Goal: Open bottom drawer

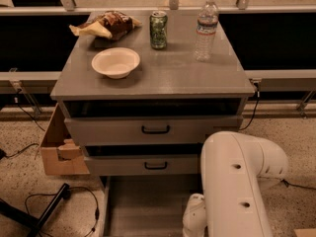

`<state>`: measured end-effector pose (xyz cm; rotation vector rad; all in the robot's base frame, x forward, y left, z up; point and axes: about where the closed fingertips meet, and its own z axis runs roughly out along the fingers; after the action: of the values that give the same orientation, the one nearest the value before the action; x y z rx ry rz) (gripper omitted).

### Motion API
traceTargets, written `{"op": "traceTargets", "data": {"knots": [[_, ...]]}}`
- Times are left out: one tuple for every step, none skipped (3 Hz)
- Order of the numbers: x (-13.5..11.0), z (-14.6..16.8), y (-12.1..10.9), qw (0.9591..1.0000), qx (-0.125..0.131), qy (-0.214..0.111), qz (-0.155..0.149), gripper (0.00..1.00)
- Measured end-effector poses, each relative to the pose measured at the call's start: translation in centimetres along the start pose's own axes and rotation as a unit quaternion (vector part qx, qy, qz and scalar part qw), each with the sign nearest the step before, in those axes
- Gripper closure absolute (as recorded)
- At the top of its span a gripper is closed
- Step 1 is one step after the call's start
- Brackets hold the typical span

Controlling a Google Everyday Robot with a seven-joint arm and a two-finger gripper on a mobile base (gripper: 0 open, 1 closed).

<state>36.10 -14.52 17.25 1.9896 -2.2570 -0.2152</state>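
Note:
The grey cabinet [153, 80] has three drawers. The bottom drawer [148, 206] stands pulled far out toward me, showing its plain grey tray. Its front and black handle lie below the picture's lower edge. Above it are the mid-sized drawer front [123, 165] and the tall top drawer front [108, 131], each with a black bar handle and a dark gap above it. My white arm [237, 181] comes down at the lower right, beside the open tray. The gripper itself is out of view below the lower edge.
On the cabinet top stand a white bowl [115, 62], a chip bag [106, 25], a green can [158, 29] and a water bottle [206, 28]. A cardboard box [57, 149] sits left of the cabinet. Cables and a black stand leg [49, 209] lie on the floor.

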Motion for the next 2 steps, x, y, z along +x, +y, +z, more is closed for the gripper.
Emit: {"op": "traceTargets", "data": {"knots": [[0.0, 0.0, 0.0, 1.0000, 0.000, 0.000, 0.000, 0.00], [0.3, 0.9, 1.5, 0.9999, -0.016, -0.003, 0.002, 0.09]]}}
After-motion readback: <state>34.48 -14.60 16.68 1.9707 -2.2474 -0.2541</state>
